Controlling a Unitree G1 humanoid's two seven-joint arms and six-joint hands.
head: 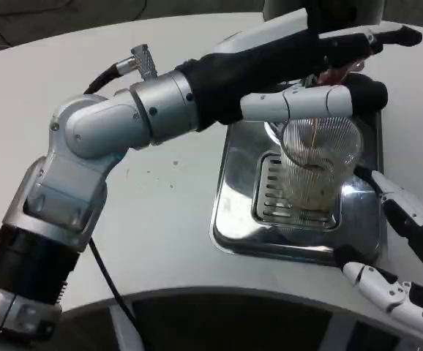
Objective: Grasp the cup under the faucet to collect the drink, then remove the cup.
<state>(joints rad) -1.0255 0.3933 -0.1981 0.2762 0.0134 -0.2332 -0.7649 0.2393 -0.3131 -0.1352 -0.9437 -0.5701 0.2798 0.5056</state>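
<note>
A clear ribbed cup (317, 172) stands upright on the grate of a shiny metal drip tray (241, 219), under the faucet. A thin amber stream (313, 135) runs into it, and a little drink lies at its bottom. My left hand (321, 62) reaches across from the left and grips the red faucet handle (337, 73), with one white finger lying across the cup's rim. My right hand (405, 241) is at the cup's right with its fingers apart. One fingertip (365, 175) is close beside the cup wall, and the thumb lies low near the tray's front edge.
My left forearm (146, 117) spans the table (160, 241) from the left to the tray. A black cable (105, 281) hangs below the left elbow. The table's curved front edge runs along the bottom of the view.
</note>
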